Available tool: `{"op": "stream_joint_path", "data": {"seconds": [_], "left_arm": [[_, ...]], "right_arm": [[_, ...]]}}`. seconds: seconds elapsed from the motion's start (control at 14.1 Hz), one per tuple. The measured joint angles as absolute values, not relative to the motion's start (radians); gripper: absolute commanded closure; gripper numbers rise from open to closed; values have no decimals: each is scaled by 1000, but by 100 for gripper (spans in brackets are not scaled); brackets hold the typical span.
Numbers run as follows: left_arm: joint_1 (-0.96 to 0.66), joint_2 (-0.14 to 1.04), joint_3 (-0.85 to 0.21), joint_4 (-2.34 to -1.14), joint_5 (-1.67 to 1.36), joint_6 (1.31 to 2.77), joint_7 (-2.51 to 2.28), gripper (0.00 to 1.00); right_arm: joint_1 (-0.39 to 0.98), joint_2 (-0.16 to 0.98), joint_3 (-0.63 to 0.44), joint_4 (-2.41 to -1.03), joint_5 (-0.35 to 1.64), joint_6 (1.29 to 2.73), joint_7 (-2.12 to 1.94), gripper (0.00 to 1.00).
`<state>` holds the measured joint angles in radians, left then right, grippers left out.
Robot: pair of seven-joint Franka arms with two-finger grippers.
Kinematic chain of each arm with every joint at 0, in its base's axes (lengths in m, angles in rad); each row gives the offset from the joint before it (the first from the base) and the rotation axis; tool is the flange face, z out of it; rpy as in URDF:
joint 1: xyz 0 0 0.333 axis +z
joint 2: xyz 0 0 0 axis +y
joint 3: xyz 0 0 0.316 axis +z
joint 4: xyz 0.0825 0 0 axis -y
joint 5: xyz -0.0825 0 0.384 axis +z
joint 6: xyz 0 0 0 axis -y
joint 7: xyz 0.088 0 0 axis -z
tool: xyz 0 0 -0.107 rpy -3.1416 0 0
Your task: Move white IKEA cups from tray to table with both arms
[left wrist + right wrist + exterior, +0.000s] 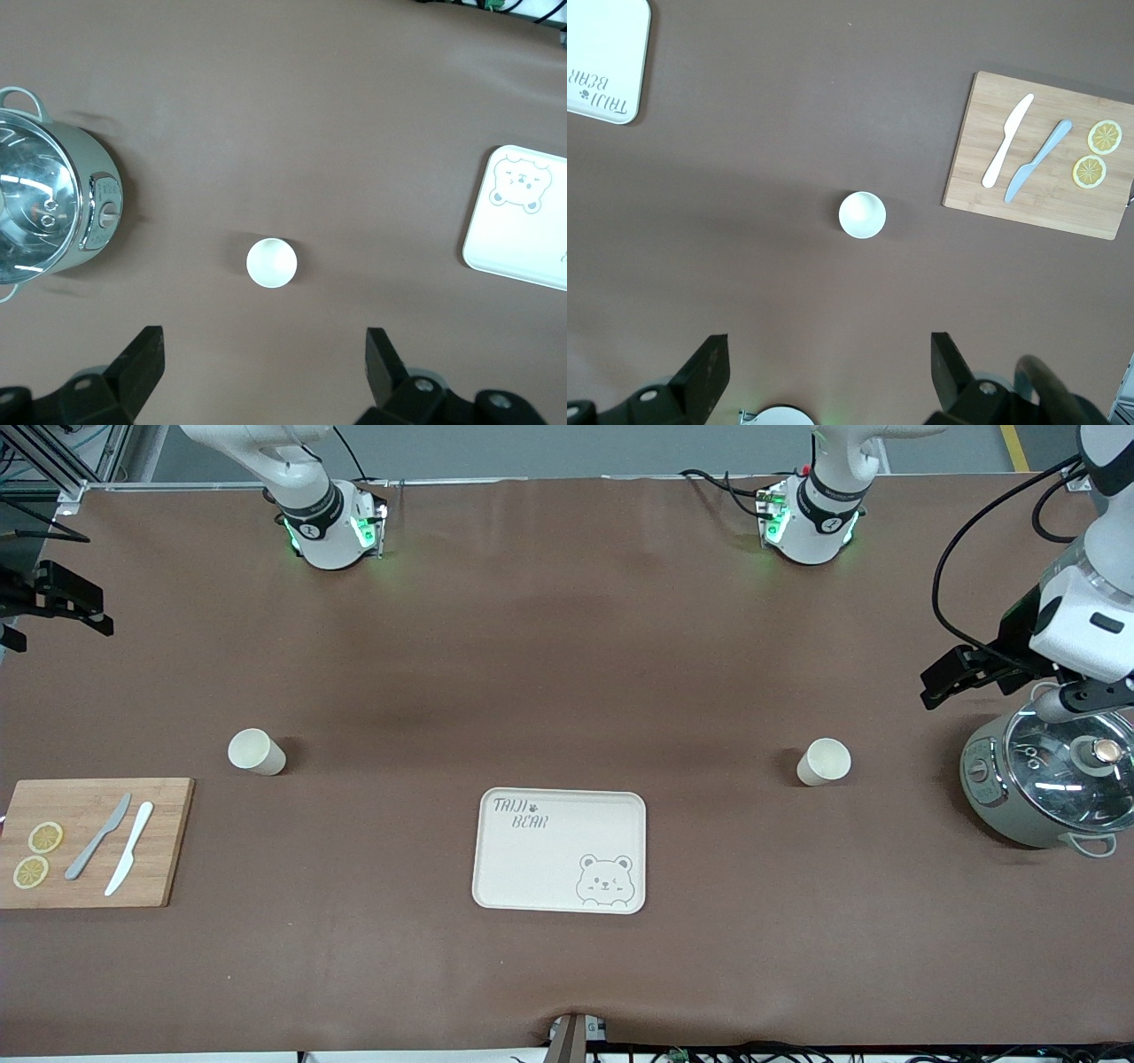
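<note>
Two white IKEA cups stand upright on the brown table. One cup [256, 752] is toward the right arm's end and shows in the right wrist view [862, 215]. The other cup [824, 762] is toward the left arm's end and shows in the left wrist view [271, 262]. The cream bear-print tray [549, 859] lies between them, nearer the front camera. My left gripper [937, 680] [263, 341] is open and empty, high over the table beside the pot. My right gripper [62, 602] [830, 347] is open and empty, high over the table at its own end.
A grey-green pot [1045, 779] with a glass lid stands at the left arm's end, also in the left wrist view [44, 212]. A wooden cutting board [89, 841] [1045, 168] with two knives and lemon slices lies at the right arm's end.
</note>
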<state>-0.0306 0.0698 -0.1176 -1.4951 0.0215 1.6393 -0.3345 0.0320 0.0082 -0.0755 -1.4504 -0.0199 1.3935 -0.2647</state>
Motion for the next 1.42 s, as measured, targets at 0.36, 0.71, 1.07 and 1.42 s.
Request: {"op": "stream_joint_path", "data": {"seconds": [0.36, 0.71, 1.07, 1.42], "left_arm": [[-28, 69, -117, -1488, 22, 1610, -321, 0], [-27, 8, -113, -1477, 22, 1542, -232, 0], [-76, -60, -74, -1502, 22, 1468, -221, 0], [-77, -110, -57, -1557, 22, 1467, -184, 0]], "right_arm": [[31, 8, -76, -1453, -20, 1389, -265, 0], [30, 8, -76, -1453, -20, 1389, -265, 0], [30, 8, -77, -1453, -20, 1389, -265, 0], [30, 8, -77, -1453, -20, 1389, -265, 0]]}}
